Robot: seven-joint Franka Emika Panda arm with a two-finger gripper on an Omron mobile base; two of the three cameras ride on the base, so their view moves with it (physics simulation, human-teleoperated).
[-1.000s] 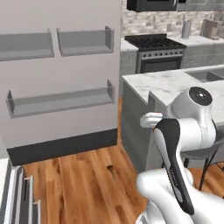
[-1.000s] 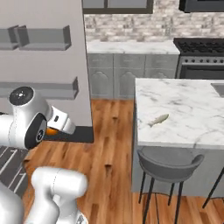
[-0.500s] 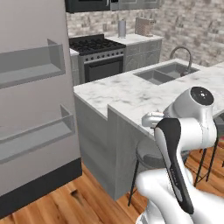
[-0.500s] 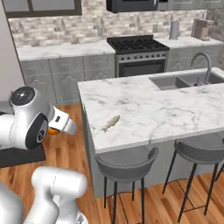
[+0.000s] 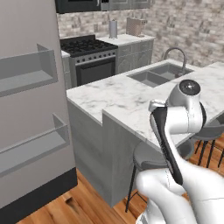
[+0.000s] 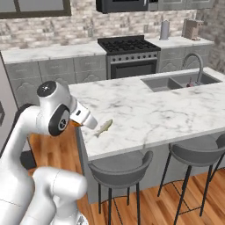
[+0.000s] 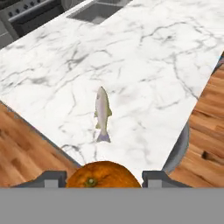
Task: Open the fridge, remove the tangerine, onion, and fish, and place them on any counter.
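Fingertips (image 7: 54, 178) close on one tangerine (image 7: 103, 175), held between them above the counter's (image 7: 166, 65) near edge. One fish (image 7: 103, 113) lies flat on the marble near that edge, long axis running away from the gripper (image 7: 103, 180), tail nearest the tangerine, head toward the sink (image 6: 180, 81).

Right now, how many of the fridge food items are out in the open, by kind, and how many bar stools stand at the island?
Slim silvery-grey fish lying on the white marble island counter: 1
Bright orange tangerine held in the hand: 1
Grey bar stools: 2
Total: 4
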